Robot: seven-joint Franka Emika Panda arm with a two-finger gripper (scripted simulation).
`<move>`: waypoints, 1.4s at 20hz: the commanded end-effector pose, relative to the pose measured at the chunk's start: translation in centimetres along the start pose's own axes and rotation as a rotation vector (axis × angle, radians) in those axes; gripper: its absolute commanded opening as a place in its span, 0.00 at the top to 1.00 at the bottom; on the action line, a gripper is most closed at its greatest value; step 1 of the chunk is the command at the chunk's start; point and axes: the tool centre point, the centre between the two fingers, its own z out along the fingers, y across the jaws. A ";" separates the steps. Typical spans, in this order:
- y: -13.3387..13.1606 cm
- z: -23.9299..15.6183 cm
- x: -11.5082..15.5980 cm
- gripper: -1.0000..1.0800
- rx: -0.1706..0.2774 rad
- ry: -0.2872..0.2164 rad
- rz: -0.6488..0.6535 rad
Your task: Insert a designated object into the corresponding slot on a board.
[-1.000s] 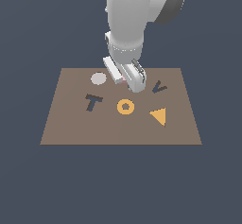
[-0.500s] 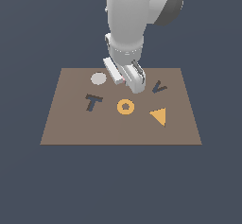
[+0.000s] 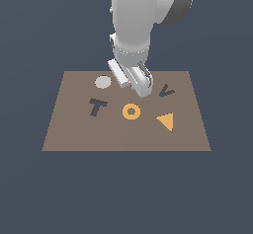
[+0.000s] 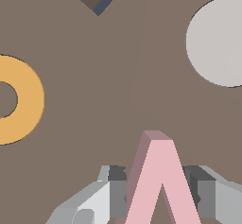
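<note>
My gripper (image 3: 132,83) is low over the back middle of the brown board (image 3: 74,134). It is shut on the pale-pink V-shaped piece (image 4: 158,180), with one finger pressed against each arm of the V. Only a sliver of pink (image 3: 130,83) shows between the fingers in the exterior view. The dark navy V-shaped slot (image 3: 166,91) lies on the board to the exterior view's right of the gripper, apart from it. The slot is out of the wrist view. I cannot tell whether the piece touches the board.
A grey disc (image 3: 103,82) lies to the exterior view's left of the gripper. A dark T-shaped recess (image 3: 97,106), an orange ring (image 3: 131,111) and an orange triangle (image 3: 166,121) lie nearer the front. The wrist view shows the disc (image 4: 220,41) and ring (image 4: 14,99).
The gripper has stayed almost in place over the back middle of the board, shifting only slightly. The shapes on the board have not moved.
</note>
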 end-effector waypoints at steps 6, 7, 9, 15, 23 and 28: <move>-1.8 -0.1 -1.7 1.00 -0.001 0.000 -0.045; -2.4 -0.2 -2.2 1.00 -0.001 0.000 -0.059; -3.6 -0.2 -3.5 1.00 -0.001 0.000 -0.091; -7.3 -0.5 -7.8 1.00 -0.002 -0.001 -0.194; -8.6 -0.6 -9.6 1.00 -0.001 -0.002 -0.233; -8.7 0.1 -9.6 1.00 -0.001 -0.001 -0.236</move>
